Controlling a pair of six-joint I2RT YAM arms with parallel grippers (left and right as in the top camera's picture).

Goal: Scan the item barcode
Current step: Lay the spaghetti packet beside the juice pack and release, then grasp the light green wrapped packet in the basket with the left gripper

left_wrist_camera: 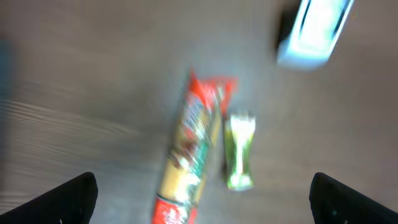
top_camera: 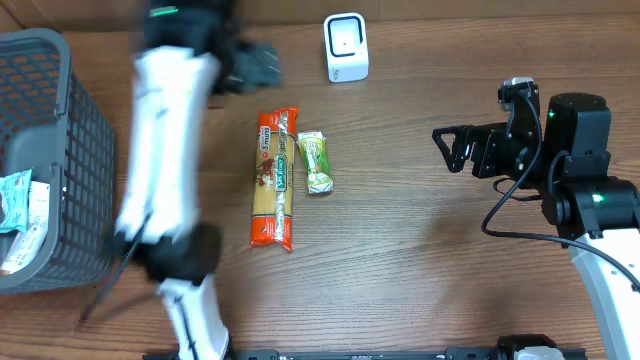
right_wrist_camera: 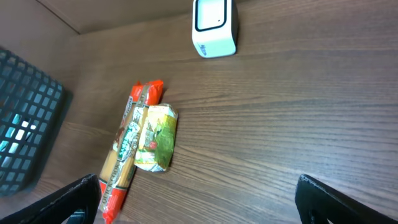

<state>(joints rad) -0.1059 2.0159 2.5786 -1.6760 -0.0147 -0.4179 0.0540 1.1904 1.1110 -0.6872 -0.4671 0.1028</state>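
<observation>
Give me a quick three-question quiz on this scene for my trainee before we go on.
1. How many packets lie on the brown wooden table outside the dark grey plastic basket?
2. True or false: the small green packet lies beside the long orange pasta packet.
3. The right hand holds: A the green packet, B the orange packet, C nothing.
Key: 1 two; 2 true; 3 C.

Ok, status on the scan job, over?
Left end effector open, empty. Right end effector open, empty. Pasta packet and green packet side by side on table. Nothing between them and scanner.
</observation>
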